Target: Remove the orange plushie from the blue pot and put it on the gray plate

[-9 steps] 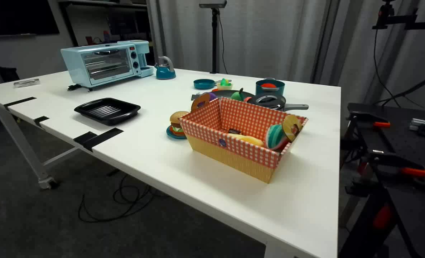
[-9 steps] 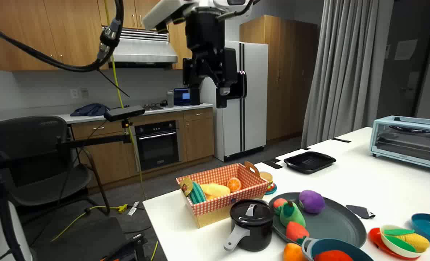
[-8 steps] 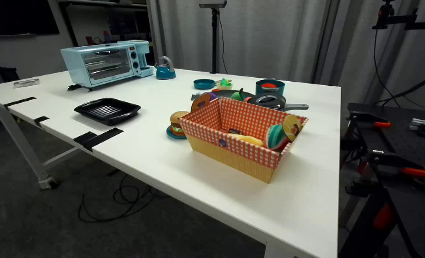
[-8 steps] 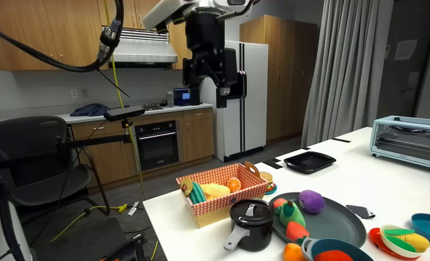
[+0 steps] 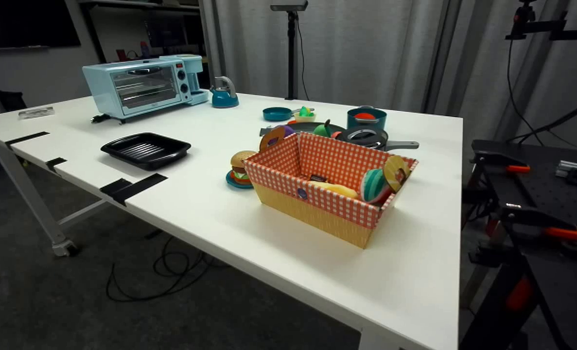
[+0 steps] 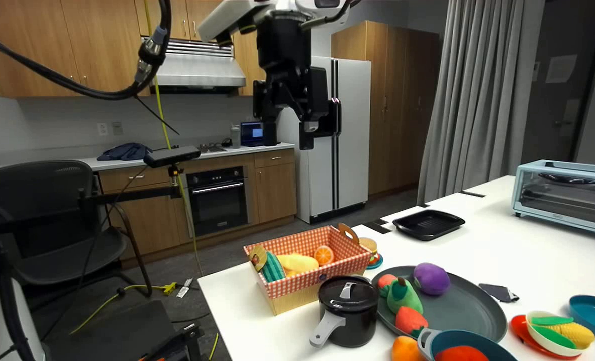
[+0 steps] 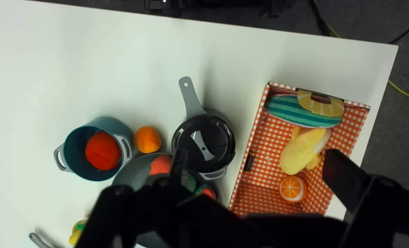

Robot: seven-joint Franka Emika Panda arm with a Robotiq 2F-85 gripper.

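The orange plushie (image 7: 103, 150) is a roundish orange-red toy lying inside the blue pot (image 7: 76, 137). In both exterior views only the plushie's top (image 5: 365, 116) (image 6: 460, 354) shows in the pot (image 5: 358, 125) (image 6: 483, 341). The gray plate (image 6: 457, 306) is a large dark disc touching or very close to the pot; it holds several soft toys. In the wrist view the plate (image 7: 132, 172) is partly hidden by my gripper (image 7: 255, 161). The gripper (image 6: 288, 136) is wide open and empty, high above the table. In the wrist view its jaws frame the basket, right of the pot.
A red-checkered basket (image 6: 322, 283) with toy food stands near the table's edge. A black lidded pot (image 7: 204, 144) with a gray handle stands between basket and plate. An orange toy (image 7: 147, 139) lies beside the blue pot. A black tray (image 5: 145, 149) and a toaster oven (image 5: 137, 87) stand farther off.
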